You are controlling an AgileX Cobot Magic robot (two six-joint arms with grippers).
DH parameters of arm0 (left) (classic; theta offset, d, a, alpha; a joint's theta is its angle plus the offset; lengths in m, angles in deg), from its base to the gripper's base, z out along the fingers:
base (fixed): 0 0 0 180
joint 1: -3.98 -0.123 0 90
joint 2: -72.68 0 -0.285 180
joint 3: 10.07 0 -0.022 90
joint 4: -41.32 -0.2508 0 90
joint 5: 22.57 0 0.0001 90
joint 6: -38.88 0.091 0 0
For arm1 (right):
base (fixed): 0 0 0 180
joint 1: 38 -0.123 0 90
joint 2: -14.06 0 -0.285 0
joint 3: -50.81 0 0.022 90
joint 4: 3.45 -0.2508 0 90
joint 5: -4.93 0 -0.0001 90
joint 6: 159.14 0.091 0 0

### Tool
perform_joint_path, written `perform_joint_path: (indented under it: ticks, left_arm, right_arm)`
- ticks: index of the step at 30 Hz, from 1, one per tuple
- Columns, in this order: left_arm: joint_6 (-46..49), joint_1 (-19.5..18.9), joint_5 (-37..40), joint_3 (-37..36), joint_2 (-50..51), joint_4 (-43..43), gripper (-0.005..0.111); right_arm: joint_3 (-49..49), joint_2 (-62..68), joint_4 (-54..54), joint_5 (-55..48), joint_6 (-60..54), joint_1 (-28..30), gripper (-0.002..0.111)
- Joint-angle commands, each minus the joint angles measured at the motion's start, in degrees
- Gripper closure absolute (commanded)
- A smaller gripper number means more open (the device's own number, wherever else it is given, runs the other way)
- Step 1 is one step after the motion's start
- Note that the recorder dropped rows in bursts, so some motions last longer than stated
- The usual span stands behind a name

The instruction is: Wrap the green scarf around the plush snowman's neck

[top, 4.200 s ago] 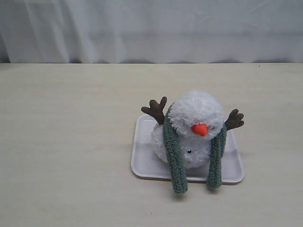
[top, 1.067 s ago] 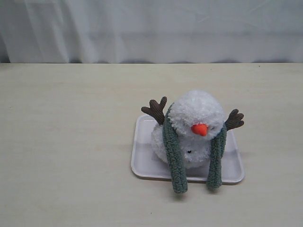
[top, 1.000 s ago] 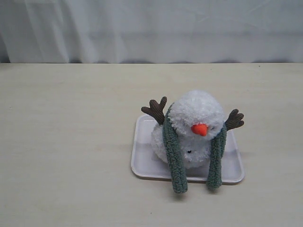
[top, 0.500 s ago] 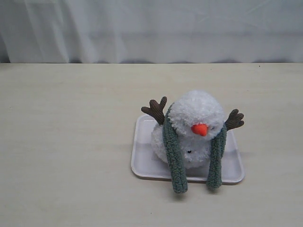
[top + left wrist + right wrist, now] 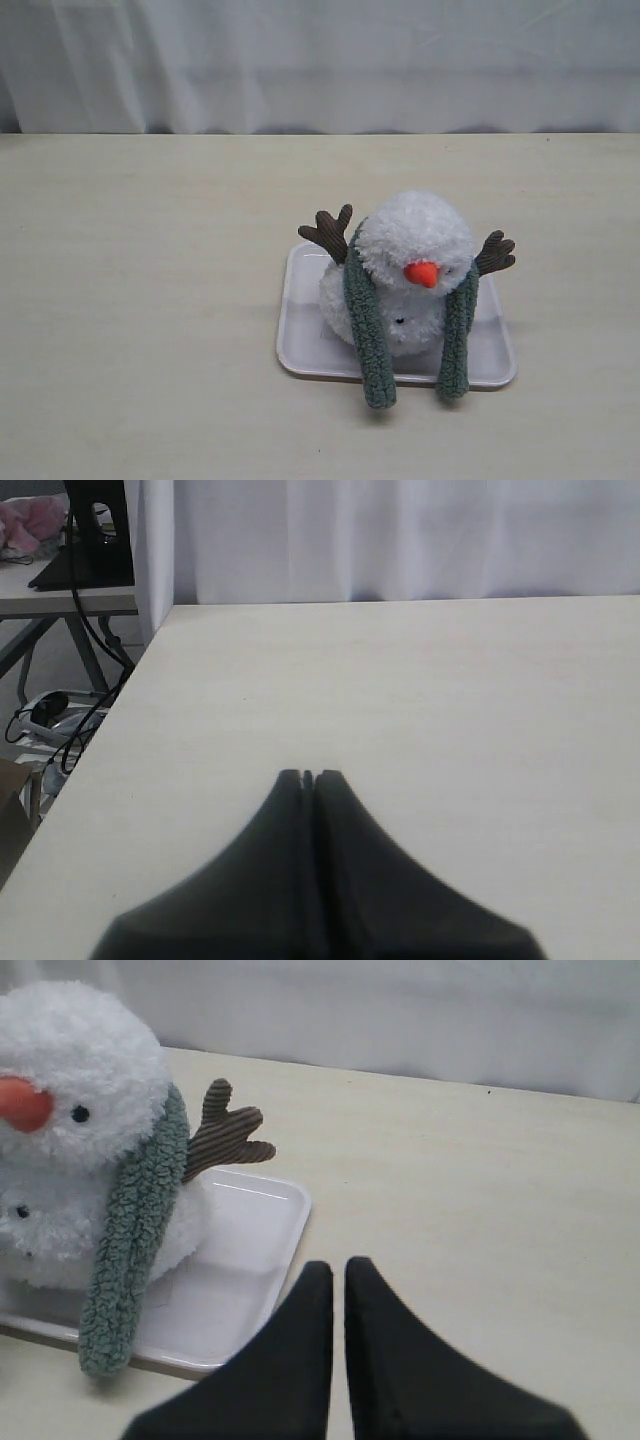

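The plush snowman [image 5: 410,265] sits on a white tray [image 5: 300,345], its orange nose pointing forward. The green scarf [image 5: 368,330] is draped behind its neck, with both ends hanging down the front past the tray's near edge; the second end [image 5: 455,345] hangs on the right. In the right wrist view the snowman [image 5: 75,1080] and one scarf end [image 5: 130,1240] show beside my right gripper [image 5: 338,1268], which is shut and empty near the tray's corner. My left gripper [image 5: 308,776] is shut over bare table, far from the toy. Neither gripper shows in the exterior view.
Brown twig arms [image 5: 326,233] stick out on both sides of the snowman. A white curtain [image 5: 320,60] closes off the back of the table. In the left wrist view the table's side edge [image 5: 110,710] drops off to cables and a stand.
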Motion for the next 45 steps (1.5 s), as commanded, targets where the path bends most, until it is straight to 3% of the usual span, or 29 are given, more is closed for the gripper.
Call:
perform_joint_path:
  ticks: [1,4,45]
  left_arm:
    - [-0.1,0.3,-0.9,-0.2,-0.1,0.4,0.107]
    - [-0.1,0.3,-0.9,-0.2,-0.1,0.4,0.107]
    - [-0.1,0.3,-0.9,-0.2,-0.1,0.4,0.107]
  right_arm:
    - [0.2,-0.2,1.4,0.9,6.4,-0.1,0.104]
    - [0.2,-0.2,1.6,0.9,11.4,-0.1,0.104]
    - [0.2,-0.2,4.2,0.9,11.4,-0.1,0.104]
